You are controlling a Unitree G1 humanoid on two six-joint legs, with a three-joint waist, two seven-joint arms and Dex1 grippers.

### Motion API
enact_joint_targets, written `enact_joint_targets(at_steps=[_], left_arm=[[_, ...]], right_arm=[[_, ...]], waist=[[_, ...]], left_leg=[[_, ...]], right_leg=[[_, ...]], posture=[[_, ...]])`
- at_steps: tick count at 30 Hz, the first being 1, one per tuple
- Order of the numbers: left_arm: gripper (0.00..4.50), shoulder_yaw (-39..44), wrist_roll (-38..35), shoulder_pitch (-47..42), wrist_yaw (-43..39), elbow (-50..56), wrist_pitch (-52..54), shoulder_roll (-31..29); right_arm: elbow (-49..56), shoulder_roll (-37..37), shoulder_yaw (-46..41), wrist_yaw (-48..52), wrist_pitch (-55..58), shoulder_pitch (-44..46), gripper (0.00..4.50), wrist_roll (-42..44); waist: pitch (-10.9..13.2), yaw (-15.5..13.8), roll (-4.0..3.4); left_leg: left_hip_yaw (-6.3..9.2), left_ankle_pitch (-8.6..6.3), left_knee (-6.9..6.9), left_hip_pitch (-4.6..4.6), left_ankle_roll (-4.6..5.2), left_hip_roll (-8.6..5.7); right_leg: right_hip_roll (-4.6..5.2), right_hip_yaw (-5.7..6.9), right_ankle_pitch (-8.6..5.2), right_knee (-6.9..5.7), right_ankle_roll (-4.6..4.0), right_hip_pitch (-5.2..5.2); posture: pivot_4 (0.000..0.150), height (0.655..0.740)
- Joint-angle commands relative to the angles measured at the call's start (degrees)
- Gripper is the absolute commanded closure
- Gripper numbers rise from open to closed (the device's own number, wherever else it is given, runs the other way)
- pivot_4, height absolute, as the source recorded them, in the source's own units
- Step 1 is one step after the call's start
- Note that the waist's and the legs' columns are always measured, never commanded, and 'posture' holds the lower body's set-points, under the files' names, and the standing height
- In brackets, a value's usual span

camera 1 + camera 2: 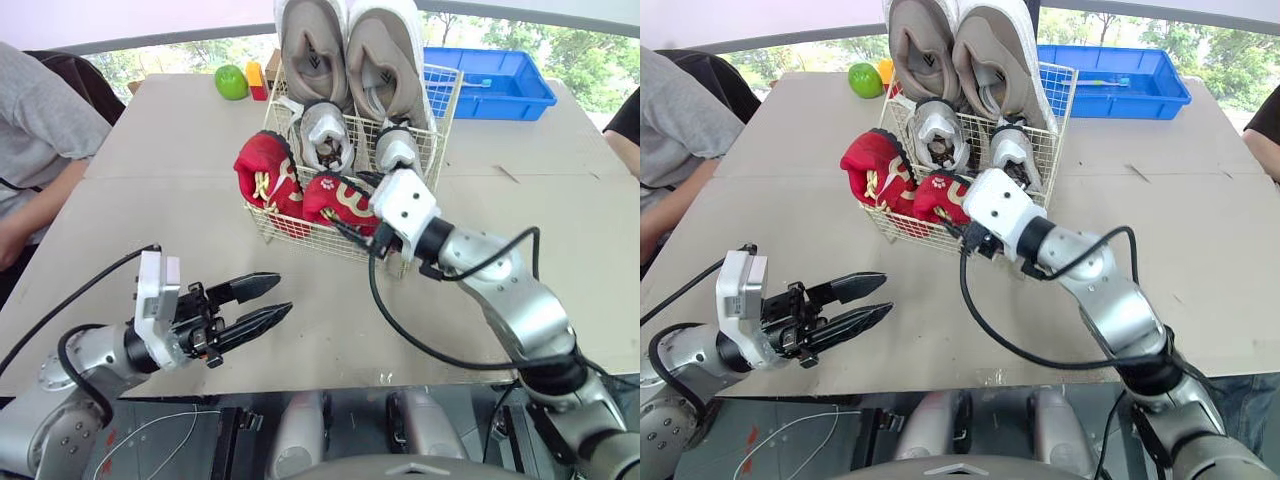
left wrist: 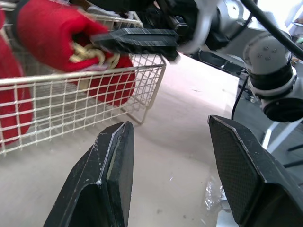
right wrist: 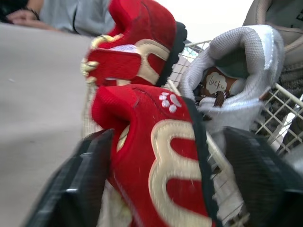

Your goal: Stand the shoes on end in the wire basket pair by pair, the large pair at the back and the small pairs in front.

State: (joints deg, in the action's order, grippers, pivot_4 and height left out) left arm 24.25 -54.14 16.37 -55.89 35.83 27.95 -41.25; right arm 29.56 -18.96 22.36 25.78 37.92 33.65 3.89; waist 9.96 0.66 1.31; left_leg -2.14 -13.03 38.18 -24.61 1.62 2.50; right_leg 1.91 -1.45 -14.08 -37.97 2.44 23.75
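Note:
A wire basket [image 1: 446,96] stands mid-table. Two large beige shoes [image 1: 350,45] stand on end at its back. A small grey pair [image 1: 327,135] stands in front of them. Two small red shoes [image 1: 265,170] stand at the front, one [image 1: 340,197] nearer my right arm. My right gripper [image 3: 168,142] is open, with a finger [image 3: 78,184] on each side of that nearer red shoe [image 3: 161,156]. My left gripper [image 1: 255,305] hangs open over the table's near left, holding nothing and apart from the basket.
A green apple [image 1: 231,81] and a yellow and red block [image 1: 256,78] lie behind the basket on the left. A blue bin [image 1: 495,80] sits at the back right. A person in grey [image 1: 40,130] sits at the left edge, and another person's arm [image 1: 625,125] shows at the right.

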Motion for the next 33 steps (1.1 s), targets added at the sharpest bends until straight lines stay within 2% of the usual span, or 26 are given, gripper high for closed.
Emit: enact_joint_targets(at_steps=[1,4,5,10,17,27,33], left_arm=[[1.76,0.24,0.28,0.24,0.8,2.69,-1.72,0.78],[1.76,-0.15,0.4,0.26,1.5,3.03,-1.75,1.1],[1.76,-0.3,0.45,0.19,1.7,3.12,-1.72,1.16],[1.76,-1.37,0.65,-0.81,2.03,2.24,-1.58,1.31],[1.76,-3.16,0.87,-3.07,0.71,-0.15,-1.32,0.75],[1.76,-4.85,1.38,-6.59,-0.81,-2.99,-1.09,0.25],[1.76,-4.93,1.24,-6.59,-0.48,-2.49,-1.03,0.35]], right_arm=[[-0.39,0.32,0.26,-1.17,1.18,0.66,2.94,-2.35],[1.39,0.9,0.45,-1.48,2.39,-0.48,4.38,-2.46],[1.92,1.09,0.2,-1.56,2.8,-0.83,4.45,-2.3],[10.71,4.89,-5.97,-6.82,5.74,-8.47,4.45,-0.71],[19.16,7.76,-11.84,-14.79,9.67,-19.64,4.45,-3.68],[15.95,8.24,-16.54,-22.33,8.93,-21.08,4.45,-8.58],[14.47,8.16,-18.83,-23.03,8.02,-22.03,4.45,-8.9]], waist=[[0.0,0.02,0.0],[-0.01,0.05,0.01],[-0.01,0.04,0.01],[-0.05,-0.26,0.07],[-0.1,-0.94,0.12],[-0.18,-1.42,0.16],[-0.19,-1.37,0.17]], left_leg=[[-0.01,0.0,0.0,0.0,0.0,-0.01],[-0.03,0.0,0.03,0.02,0.0,-0.02],[-0.04,0.0,0.04,0.03,0.01,-0.02],[0.03,0.0,0.02,-0.04,0.0,-0.04],[0.17,0.0,0.02,-0.06,0.0,-0.15],[0.1,0.01,0.11,0.01,-0.01,-0.16],[0.1,0.01,0.11,0.01,-0.01,-0.16]], right_leg=[[0.01,-0.01,0.0,0.0,0.0,0.0],[0.03,-0.03,0.01,-0.01,0.0,-0.02],[0.03,-0.04,0.01,-0.02,0.0,-0.02],[0.04,0.02,0.0,0.01,0.0,-0.02],[0.15,0.15,-0.01,0.05,0.02,-0.06],[0.25,0.16,0.0,0.04,0.01,-0.08],[0.23,0.15,0.0,0.04,0.01,-0.08]], posture=[[0.15,0.74],[0.15,0.74],[0.15,0.74],[0.15,0.74],[0.15,0.74],[0.15,0.74],[0.15,0.74]])
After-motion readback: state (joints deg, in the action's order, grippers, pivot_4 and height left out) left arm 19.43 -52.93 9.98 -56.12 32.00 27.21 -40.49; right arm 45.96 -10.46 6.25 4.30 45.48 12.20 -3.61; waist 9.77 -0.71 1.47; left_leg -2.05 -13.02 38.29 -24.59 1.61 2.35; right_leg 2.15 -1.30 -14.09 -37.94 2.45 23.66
